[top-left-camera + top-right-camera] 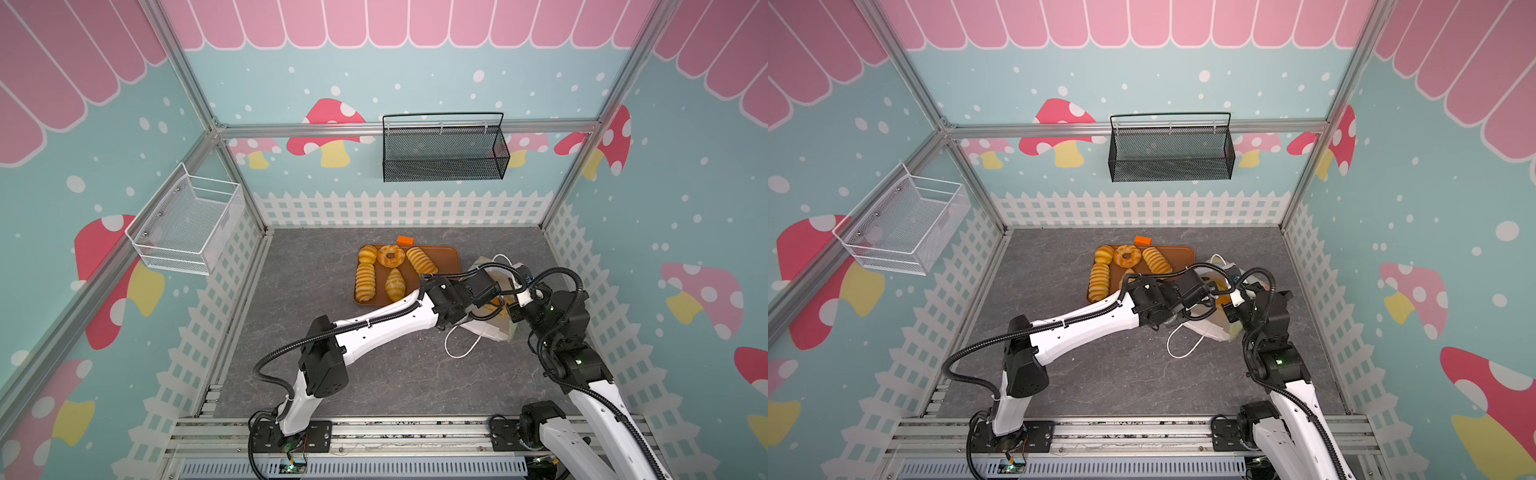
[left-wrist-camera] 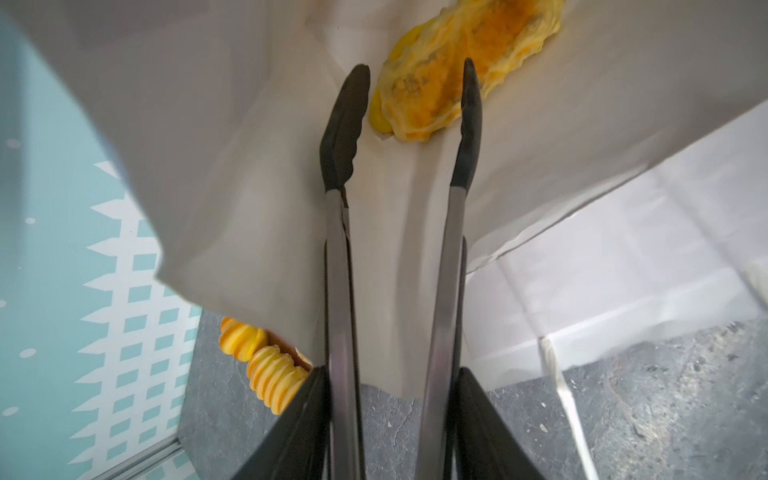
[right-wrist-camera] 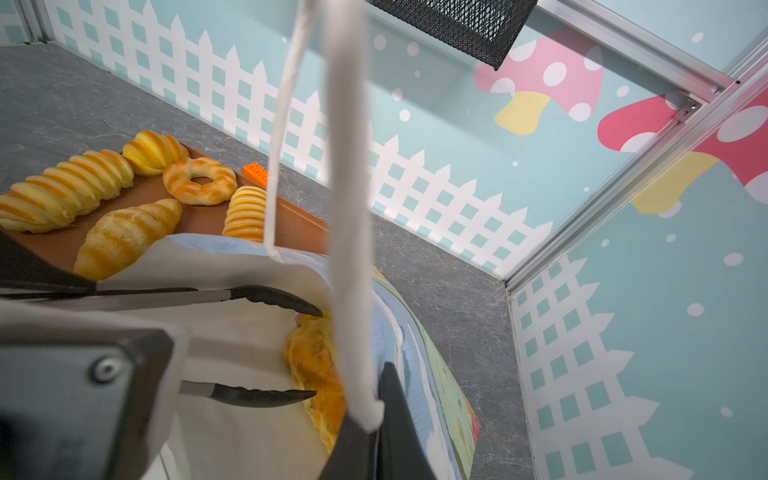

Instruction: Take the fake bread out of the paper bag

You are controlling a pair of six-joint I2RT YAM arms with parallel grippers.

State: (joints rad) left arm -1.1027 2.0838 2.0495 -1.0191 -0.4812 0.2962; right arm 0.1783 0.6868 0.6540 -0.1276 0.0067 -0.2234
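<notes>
Tongs (image 2: 338,249) are clasped in the partly opened jaws of the left gripper (image 2: 390,370). The black tong tips are held apart on either side of a flat golden pastry (image 2: 440,83) inside the paper bag (image 2: 208,166). The bag's cord handle (image 3: 349,208) is pinched in the closed jaws of the right gripper (image 3: 370,419). Five other pastries (image 1: 390,255) lie on the brown tray (image 1: 446,259) just beside the bag on the worktop (image 1: 332,374).

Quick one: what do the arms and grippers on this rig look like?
The left arm and right arm have white shell links, boxy black joint housings and black corrugated cable conduit looping outside. Small green lights glow on the right arm's joints. The left gripper and right gripper have matte black wedge-shaped fingers. No markings are legible.
</notes>
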